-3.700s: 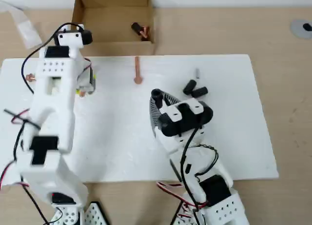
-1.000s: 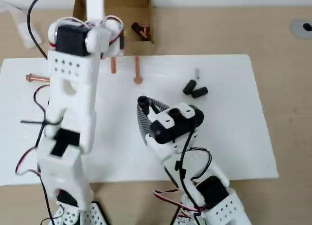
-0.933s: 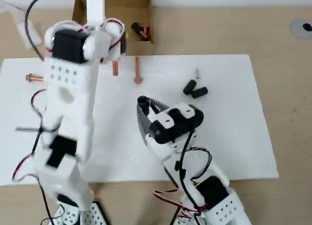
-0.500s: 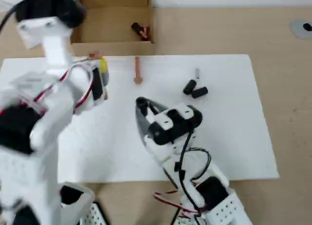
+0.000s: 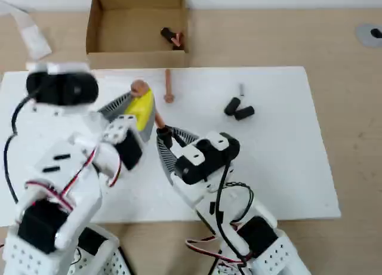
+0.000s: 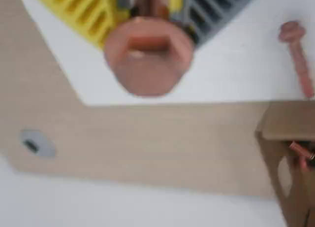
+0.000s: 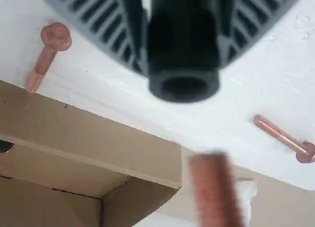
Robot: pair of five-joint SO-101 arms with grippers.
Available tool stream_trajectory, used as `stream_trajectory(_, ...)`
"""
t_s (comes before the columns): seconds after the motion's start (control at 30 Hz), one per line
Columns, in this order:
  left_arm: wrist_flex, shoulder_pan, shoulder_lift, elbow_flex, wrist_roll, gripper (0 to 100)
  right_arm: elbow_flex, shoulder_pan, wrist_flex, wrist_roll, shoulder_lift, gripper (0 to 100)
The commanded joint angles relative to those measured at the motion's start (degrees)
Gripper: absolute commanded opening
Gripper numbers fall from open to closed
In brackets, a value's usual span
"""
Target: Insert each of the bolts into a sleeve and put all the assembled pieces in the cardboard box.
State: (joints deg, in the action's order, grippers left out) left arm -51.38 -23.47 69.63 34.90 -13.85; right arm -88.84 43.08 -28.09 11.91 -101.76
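My left gripper (image 5: 137,97), with one yellow and one grey finger, is shut on a copper bolt (image 5: 141,87); its hex head (image 6: 147,54) faces the left wrist camera. My right gripper (image 5: 163,136) is shut on a black sleeve (image 7: 183,45) with its open bore pointing outward. The held bolt's shaft slants down towards that sleeve (image 5: 162,132), and its blurred tip (image 7: 214,187) hangs just off the bore. A loose bolt (image 5: 168,86) lies on the white board (image 5: 286,167) near the cardboard box (image 5: 95,24). Another loose bolt (image 7: 283,138) lies farther off.
An assembled bolt and sleeve (image 5: 172,36) lies in the box's right corner. Two loose black sleeves (image 5: 239,110) and a small grey pin (image 5: 242,89) lie right of centre on the board. A grey disc (image 5: 369,34) sits on the wooden table at far right.
My left arm swung back from the box side to mid-board, bringing the bolt next to the sleeve. My right gripper shifted slightly left with the sleeve.
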Motion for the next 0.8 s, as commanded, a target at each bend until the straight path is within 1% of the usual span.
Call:
stream_trajectory(0.0, 1.8, -1.0, 2.8, 0.2, 0.7, 0, 0.9, 1.2, 0.0, 0.5, -0.8, 0.9)
stream_trajectory(0.07, 0.4, -1.1, 2.9, -0.7, 2.9, 0, 0.9, 1.2, 0.0, 0.4, -0.8, 0.9)
stream_trajectory(0.27, -8.5, -4.5, 2.7, -7.9, 3.3, 0, 0.8, 1.0, 0.0, 0.4, -0.8, 0.9)
stream_trajectory(0.33, -10.6, -5.5, 2.6, -9.7, 5.0, 0, 0.8, 0.9, 0.0, 0.4, -0.8, 0.9)
stream_trajectory(0.47, -10.6, -6.9, 2.6, -10.1, 5.8, 0, 0.8, 0.9, 0.0, 0.4, -0.8, 0.9)
stream_trajectory(0.77, -10.5, -6.6, 2.6, -9.4, 6.2, 0, 0.8, 0.9, 0.0, 0.4, -0.8, 0.9)
